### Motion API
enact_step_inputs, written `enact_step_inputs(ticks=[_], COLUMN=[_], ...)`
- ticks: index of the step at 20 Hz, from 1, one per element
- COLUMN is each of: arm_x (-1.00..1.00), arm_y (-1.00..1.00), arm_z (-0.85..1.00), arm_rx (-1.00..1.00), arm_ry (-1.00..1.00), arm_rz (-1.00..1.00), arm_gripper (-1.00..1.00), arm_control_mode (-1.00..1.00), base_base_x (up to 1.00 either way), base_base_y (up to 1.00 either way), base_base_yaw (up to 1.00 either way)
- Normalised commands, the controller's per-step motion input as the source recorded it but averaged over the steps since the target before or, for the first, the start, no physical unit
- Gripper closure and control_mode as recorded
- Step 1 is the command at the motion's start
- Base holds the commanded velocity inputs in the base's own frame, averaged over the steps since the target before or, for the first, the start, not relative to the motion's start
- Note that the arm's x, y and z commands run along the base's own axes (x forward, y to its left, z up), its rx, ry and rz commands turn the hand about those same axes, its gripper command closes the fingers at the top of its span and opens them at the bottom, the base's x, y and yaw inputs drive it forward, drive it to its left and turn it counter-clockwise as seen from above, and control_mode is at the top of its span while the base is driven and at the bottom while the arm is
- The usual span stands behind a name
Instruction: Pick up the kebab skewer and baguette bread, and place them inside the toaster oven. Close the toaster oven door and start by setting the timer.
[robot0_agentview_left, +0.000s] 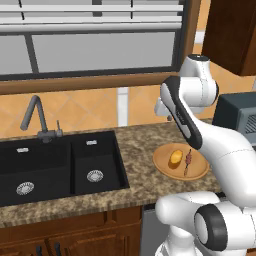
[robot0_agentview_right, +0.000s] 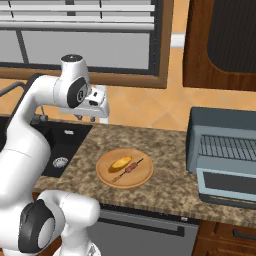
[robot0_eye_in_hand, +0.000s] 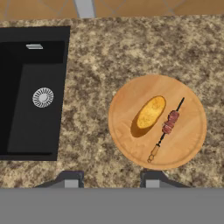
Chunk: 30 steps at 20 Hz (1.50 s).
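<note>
The golden baguette bread (robot0_eye_in_hand: 150, 112) lies on a round wooden plate (robot0_eye_in_hand: 127, 135) with the thin kebab skewer (robot0_eye_in_hand: 168, 124) right beside it. Both also show on the plate (robot0_agentview_right: 107, 175) in the right base view, baguette (robot0_agentview_right: 121, 163) and skewer (robot0_agentview_right: 129, 169). My gripper (robot0_eye_in_hand: 111, 180) hangs high above the counter, left of the plate, pointing down, open with nothing between its fingers. The blue-grey toaster oven (robot0_agentview_right: 222, 131) stands at the counter's right end, its door (robot0_agentview_right: 227, 184) dropped open and the wire rack (robot0_agentview_right: 227, 147) exposed.
A black double sink (robot0_agentview_left: 60, 165) with a grey faucet (robot0_agentview_left: 37, 117) takes up the counter's left part. A window fills the wall behind. Dark wooden cabinets (robot0_agentview_right: 220, 42) hang above the oven. Bare speckled granite (robot0_agentview_right: 167, 182) lies between plate and oven.
</note>
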Motion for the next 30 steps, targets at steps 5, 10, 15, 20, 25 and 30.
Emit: enact_step_inputs(ticks=[5, 10, 15, 20, 25, 30], arm_x=[0.0, 0.0, 0.0, 0.0, 0.0, 0.0], arm_y=[0.0, 0.0, 0.0, 0.0, 0.0, 0.0], arm_z=[0.0, 0.0, 0.0, 0.0, 0.0, 0.0], arm_rx=[0.0, 0.0, 0.0, 0.0, 0.0, 0.0], arm_ry=[0.0, 0.0, 0.0, 0.0, 0.0, 0.0], arm_rz=[0.0, 0.0, 0.0, 0.0, 0.0, 0.0], arm_gripper=[-1.0, -1.0, -1.0, -1.0, -1.0, -1.0], arm_control_mode=[1.0, 1.0, 1.0, 1.0, 1.0, 1.0], base_base_x=[0.0, 0.0, -0.04, 0.0, 0.0, 0.0], base_base_y=[0.0, 0.0, -0.37, -0.82, -0.65, -0.22], base_base_yaw=[0.0, 0.0, -0.01, 0.0, 0.0, -0.01])
